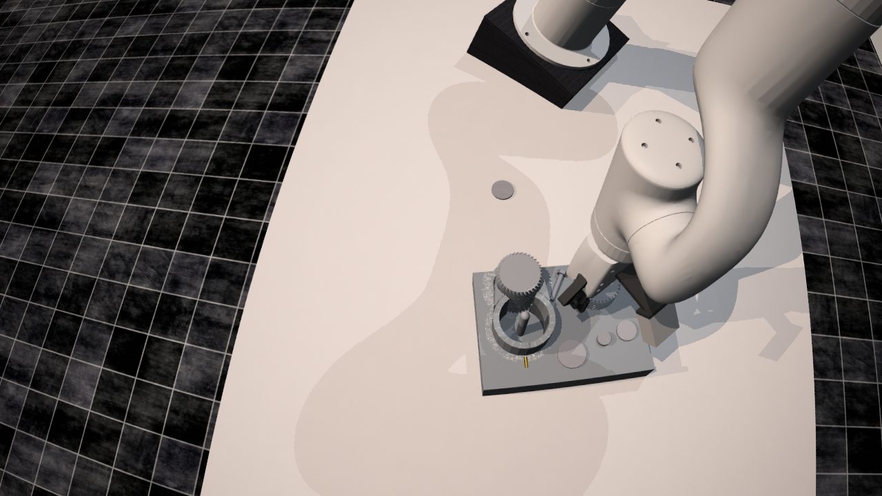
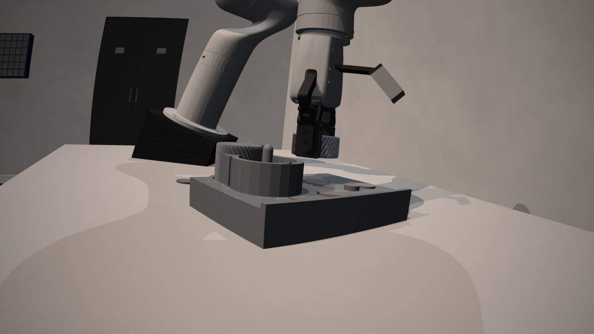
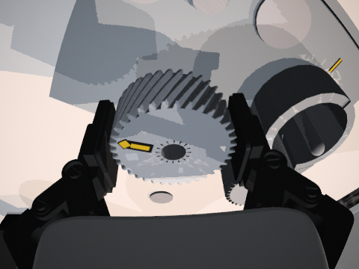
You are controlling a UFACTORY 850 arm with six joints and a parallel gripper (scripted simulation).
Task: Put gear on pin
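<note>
One pale table point(image 1: 370, 246) carries everything, ordered here by size. White arm point(image 1: 727, 153) reaches down from its black base block point(image 1: 493, 49) over the timing case point(image 2: 324, 220), a grey slab flat on the table. On the case's left part stands the collar point(image 2: 265, 176), an open ring wall; a fixed toothed gear point(image 1: 519, 280) sits against its far side, and the pin point(image 2: 267, 152) stands upright inside it, rounded tip above the collar rim. Yellow mark point(image 1: 525, 362) lies on the case top at the collar's near foot. Three flat round bosses point(image 1: 572, 354) sit on the case's right part.

Gripper point(image 3: 172, 142) hangs above the case, to the right of the collar, jaws clamped on the loose gear point(image 3: 175, 146). Gear sits flat between the two black fingers, one on each side of the toothed rim, bore visible at centre. Exterior view shows the gear lifted off the case top, about level with the pin tip, not over the pin. Painted yellow arrow point(image 3: 134, 146) on the gear face points toward the left finger in the wrist view. Small grey disc point(image 1: 503, 189) lies on the table, well apart from the case.
</note>
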